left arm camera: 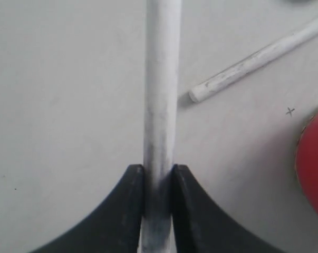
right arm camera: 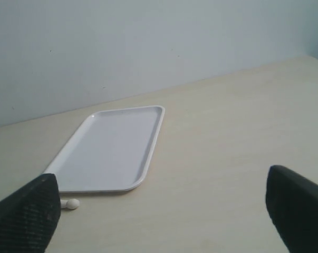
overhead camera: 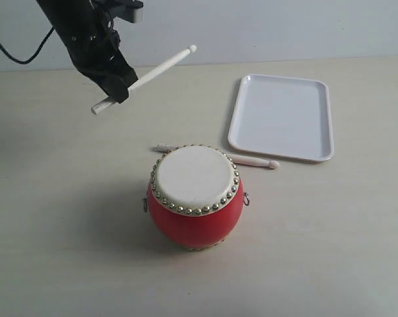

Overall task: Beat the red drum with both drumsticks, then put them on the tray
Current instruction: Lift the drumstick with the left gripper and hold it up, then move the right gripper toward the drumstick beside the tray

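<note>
The red drum (overhead camera: pixel 195 198) with its cream head stands upright mid-table; its red edge (left arm camera: pixel 314 158) shows in the left wrist view. My left gripper (overhead camera: pixel 117 87) hangs up at the back left, shut on one drumstick (overhead camera: pixel 152 74), which it holds near the butt end, rounded tip raised toward the tray. The left wrist view shows that stick (left arm camera: pixel 161 79) pinched between the black jaws of the left gripper (left arm camera: pixel 159 171). The other drumstick (overhead camera: pixel 251 160) lies on the table just behind the drum, its tip (right arm camera: pixel 70 203) by the tray's near corner. The white tray (overhead camera: pixel 281 117) sits empty at the back right. My right gripper (right arm camera: pixel 161 221) is open over bare table, outside the exterior view.
A pale wall rises behind the table. The second drumstick (left arm camera: pixel 259 58) lies loose on the table behind the drum. A black cable (overhead camera: pixel 14 53) hangs at the far left.
</note>
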`<state>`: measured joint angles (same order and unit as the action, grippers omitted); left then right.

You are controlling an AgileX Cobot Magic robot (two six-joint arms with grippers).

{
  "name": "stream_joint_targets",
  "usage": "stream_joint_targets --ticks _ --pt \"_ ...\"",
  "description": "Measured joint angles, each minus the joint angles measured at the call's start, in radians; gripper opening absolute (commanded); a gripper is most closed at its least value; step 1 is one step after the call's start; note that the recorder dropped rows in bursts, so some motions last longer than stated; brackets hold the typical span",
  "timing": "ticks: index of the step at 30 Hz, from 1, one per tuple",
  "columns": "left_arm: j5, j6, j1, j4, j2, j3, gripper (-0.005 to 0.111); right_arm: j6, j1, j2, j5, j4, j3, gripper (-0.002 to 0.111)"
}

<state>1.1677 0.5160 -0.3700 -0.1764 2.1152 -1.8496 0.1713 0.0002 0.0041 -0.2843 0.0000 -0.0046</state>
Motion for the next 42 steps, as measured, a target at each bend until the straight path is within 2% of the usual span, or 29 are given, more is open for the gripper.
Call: stream_joint_targets --ticks 3,5,9,12,14,17,21,31,42 --pt "-0.094 0.0 0.0 0.0 -0.059 0.136 0.0 0.0 0.0 0.0 0.045 -0.007 0.0 0.105" --pt "-0.18 0.0 0.0 -0.002 -0.109 0.247 0.0 0.008 0.0 0.0 0.144 0.0 0.0 0.105" --pt "-0.312 0.0 0.0 -0.015 -0.183 0.391 0.0 0.09 0.0 0.0 0.296 0.171 0.0 0.105" --pt "-0.336 0.002 0.0 -0.016 -0.214 0.403 0.0 0.139 0.0 0.0 0.366 0.302 0.0 0.105" --pt "-0.338 0.002 0.0 -0.019 -0.221 0.404 0.0 0.153 0.0 0.0 0.476 0.381 0.0 0.105" --pt "-0.338 0.002 0.0 -0.019 -0.221 0.404 0.0 0.155 0.0 0.0 0.651 0.413 0.0 0.105" --pt "-0.338 0.002 0.0 -0.019 -0.221 0.404 0.0 0.155 0.0 0.0 0.725 0.419 0.0 0.105" --pt "-0.339 0.002 0.0 -0.019 -0.221 0.404 0.0 0.155 0.0 0.0 0.711 0.421 0.0 0.105" --pt "-0.341 0.002 0.0 -0.019 -0.221 0.404 0.0 0.155 0.0 0.0 0.407 0.423 0.0 0.105"
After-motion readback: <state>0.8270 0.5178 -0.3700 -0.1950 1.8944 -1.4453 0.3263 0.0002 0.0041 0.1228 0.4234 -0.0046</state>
